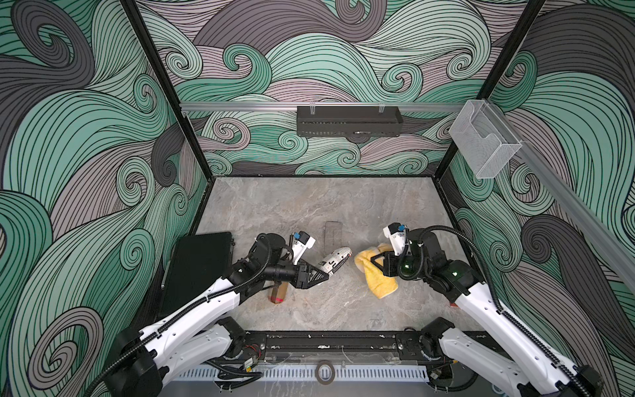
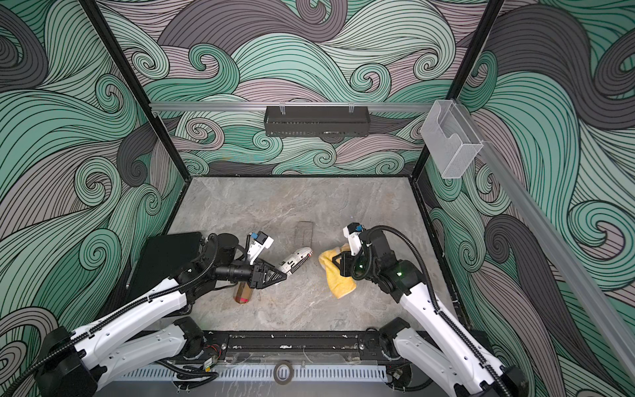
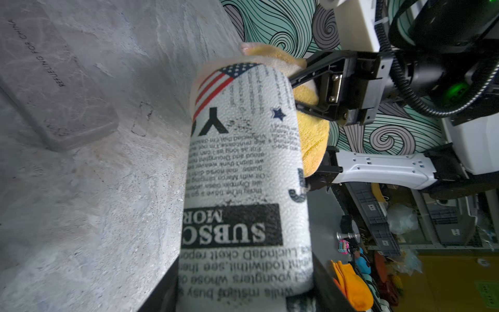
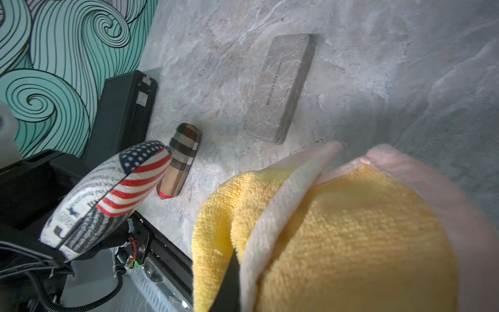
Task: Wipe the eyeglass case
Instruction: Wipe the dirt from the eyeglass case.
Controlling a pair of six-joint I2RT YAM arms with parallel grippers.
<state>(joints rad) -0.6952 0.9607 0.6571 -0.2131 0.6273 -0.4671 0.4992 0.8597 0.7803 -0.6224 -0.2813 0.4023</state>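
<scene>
The eyeglass case (image 1: 335,261) (image 2: 297,260) is white with newspaper print and a US flag at its far end. My left gripper (image 1: 326,271) (image 3: 245,294) is shut on its near end and holds it tilted above the table. In the left wrist view the case (image 3: 243,175) fills the middle. My right gripper (image 1: 372,261) (image 4: 248,291) is shut on a yellow cloth (image 1: 376,278) (image 4: 351,229), which hangs bunched just right of the case's flag end (image 4: 140,173). A narrow gap shows between cloth and case.
A plaid case (image 1: 277,294) (image 4: 179,159) lies under the left arm. A flat grey case (image 1: 332,235) (image 4: 280,86) lies behind the held one. A black box (image 1: 197,271) sits by the left wall. A black shelf (image 1: 348,120) and clear holder (image 1: 484,137) hang on the walls.
</scene>
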